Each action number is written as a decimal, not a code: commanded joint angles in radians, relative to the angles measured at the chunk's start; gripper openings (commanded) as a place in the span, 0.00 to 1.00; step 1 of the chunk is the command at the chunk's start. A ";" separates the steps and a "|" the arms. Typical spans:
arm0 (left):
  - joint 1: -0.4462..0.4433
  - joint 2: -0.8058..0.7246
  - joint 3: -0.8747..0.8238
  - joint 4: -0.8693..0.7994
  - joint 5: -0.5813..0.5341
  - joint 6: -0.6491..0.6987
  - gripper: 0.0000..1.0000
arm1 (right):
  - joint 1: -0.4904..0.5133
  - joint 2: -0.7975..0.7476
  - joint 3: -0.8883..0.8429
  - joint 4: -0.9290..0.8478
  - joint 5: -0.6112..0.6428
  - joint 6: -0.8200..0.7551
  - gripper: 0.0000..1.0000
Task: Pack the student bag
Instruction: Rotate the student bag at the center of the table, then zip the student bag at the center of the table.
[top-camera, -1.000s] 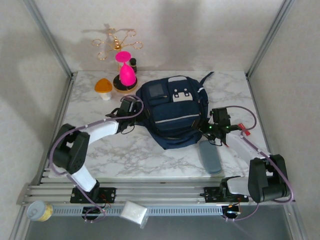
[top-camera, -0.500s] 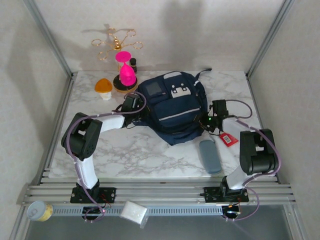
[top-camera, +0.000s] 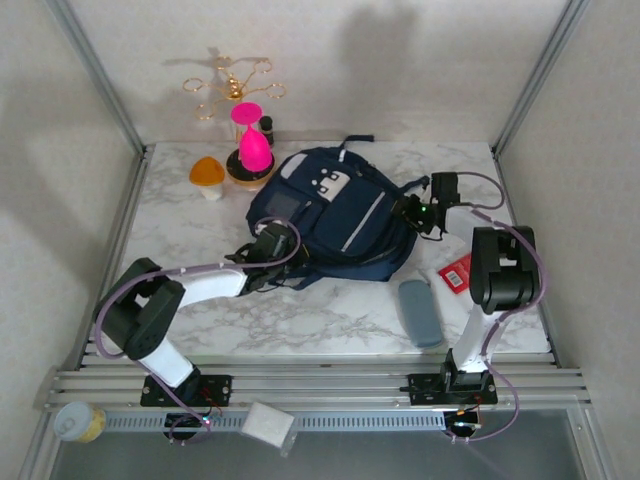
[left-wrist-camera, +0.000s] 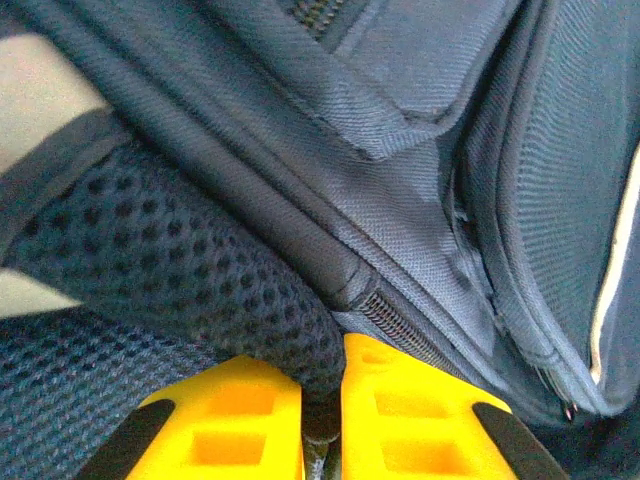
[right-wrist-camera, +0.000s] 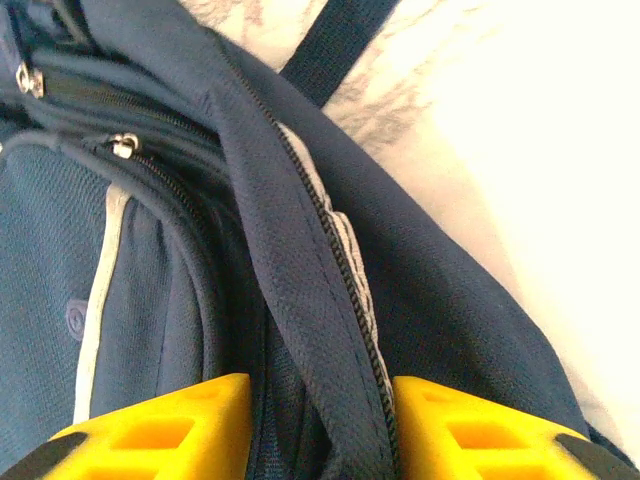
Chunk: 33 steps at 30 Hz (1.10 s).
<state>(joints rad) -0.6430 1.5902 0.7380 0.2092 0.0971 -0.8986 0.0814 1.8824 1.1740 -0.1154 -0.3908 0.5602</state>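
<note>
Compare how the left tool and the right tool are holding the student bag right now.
The left tool has its fingers almost together, pinching mesh padding at the student bag's near-left edge. The right tool has its fingers wider apart, around a thick zippered fold on the bag's far-right side. Both grip the bag's fabric.

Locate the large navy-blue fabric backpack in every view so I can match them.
Top external: large navy-blue fabric backpack at the centre of the marble table, tilted.
Left wrist: backpack upper and right, mesh padding lower left.
Right wrist: backpack left and centre.
Shared landmark: its pale stripe.
</note>
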 joint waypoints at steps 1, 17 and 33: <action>-0.044 -0.081 -0.048 0.033 -0.016 -0.065 0.14 | 0.024 0.055 0.111 -0.026 -0.024 -0.052 0.48; 0.042 -0.259 -0.125 -0.049 0.007 -0.069 0.52 | 0.246 -0.383 -0.078 -0.356 0.278 -0.112 0.74; 0.141 -0.157 -0.230 0.177 0.076 -0.217 0.54 | 0.858 -0.234 -0.229 -0.005 0.383 0.126 0.56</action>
<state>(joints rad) -0.5270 1.3842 0.5209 0.2852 0.1394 -1.0725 0.9260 1.6211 0.9676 -0.2638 -0.0284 0.6430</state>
